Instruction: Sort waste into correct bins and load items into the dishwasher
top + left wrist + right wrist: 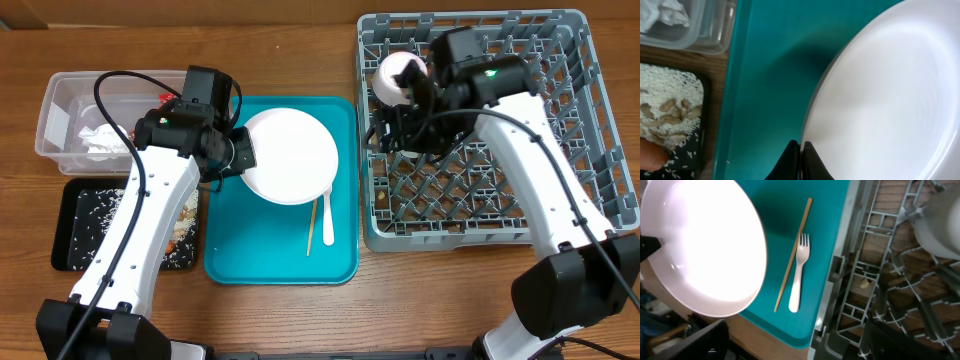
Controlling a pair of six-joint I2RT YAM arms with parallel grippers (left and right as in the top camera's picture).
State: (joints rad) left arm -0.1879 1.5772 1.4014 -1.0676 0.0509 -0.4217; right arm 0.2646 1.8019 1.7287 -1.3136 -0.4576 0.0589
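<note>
The overhead camera hangs above the table and looks straight down from well off. It takes in everything from the clear tub (50,110) and black tray (62,250) on the left to the grey rack (600,130) on the right. My left wrist camera looks down past my left gripper (800,155), very close over the left edge of the teal tray (770,75), and catches a corner of each bin. My right wrist camera sits above the rack's left wall, facing left across the tray, near enough to show the fork (799,275) and chopstick (792,255) plainly. All three views share the white plate (705,245) and the teal tray.
</note>
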